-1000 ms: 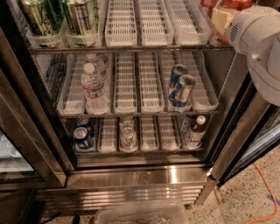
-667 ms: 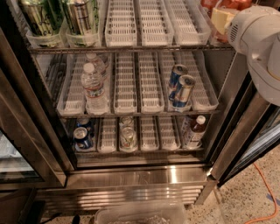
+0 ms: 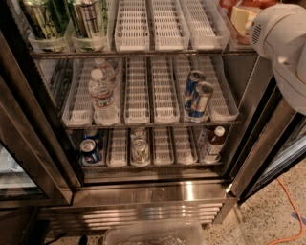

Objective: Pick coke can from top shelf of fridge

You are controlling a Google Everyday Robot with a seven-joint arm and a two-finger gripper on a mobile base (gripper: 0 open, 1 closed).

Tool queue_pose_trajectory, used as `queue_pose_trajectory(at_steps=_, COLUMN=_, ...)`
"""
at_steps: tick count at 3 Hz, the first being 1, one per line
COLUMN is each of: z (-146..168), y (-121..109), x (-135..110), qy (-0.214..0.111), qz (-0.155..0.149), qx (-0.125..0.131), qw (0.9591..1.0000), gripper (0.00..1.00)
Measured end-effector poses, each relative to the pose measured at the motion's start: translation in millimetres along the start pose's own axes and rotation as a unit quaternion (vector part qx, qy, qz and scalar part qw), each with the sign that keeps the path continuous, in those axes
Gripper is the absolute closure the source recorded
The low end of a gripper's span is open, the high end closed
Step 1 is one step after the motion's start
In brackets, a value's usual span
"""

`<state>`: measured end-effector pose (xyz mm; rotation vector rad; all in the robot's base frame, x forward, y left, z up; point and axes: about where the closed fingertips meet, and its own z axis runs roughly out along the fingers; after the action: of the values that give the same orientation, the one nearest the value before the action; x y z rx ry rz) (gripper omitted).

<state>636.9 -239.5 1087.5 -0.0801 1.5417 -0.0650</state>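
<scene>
My gripper (image 3: pixel 241 16) sits top-R at the top shelf (image 3: pixel 143 52) of the fridge (image 3: pixel 153 194), mostly behind my arm (image 3: pixel 282 38); can't tell if it's spread or pinching.

Floor (image 3: pixel 267 215): fridge (image 3: pixel 143 194), bin (image 3: pixel 153 234), cable (image 3: pixel 289 206); gripper (image 3: pixel 240 16) upper right

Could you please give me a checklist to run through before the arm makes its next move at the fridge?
1. Fridge door open, racks exposed: ok.
2. Coke can sighted: cannot tell; only a red sliver shows at the top shelf's right end.
3. Gripper at the upper right by that sliver, largely behind the arm: alignment cannot tell.
4. Tall green cans stand at the shelf's left end, away from the gripper: ok.
5. Blue-and-silver cans sit one shelf lower: ok.
</scene>
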Motion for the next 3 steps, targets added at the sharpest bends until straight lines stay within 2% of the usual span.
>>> queue_pose_trajectory(at_steps=1, z=0, y=0, x=-1, qy=-0.001, qz=0.0, qx=-0.001, qw=1.0, gripper=1.0)
queue_pose_trajectory(at_steps=3, z=-15, y=11, x=-19, qy=-0.009, qz=0.017, qx=-0.019, qw=0.9996, gripper=1.0)
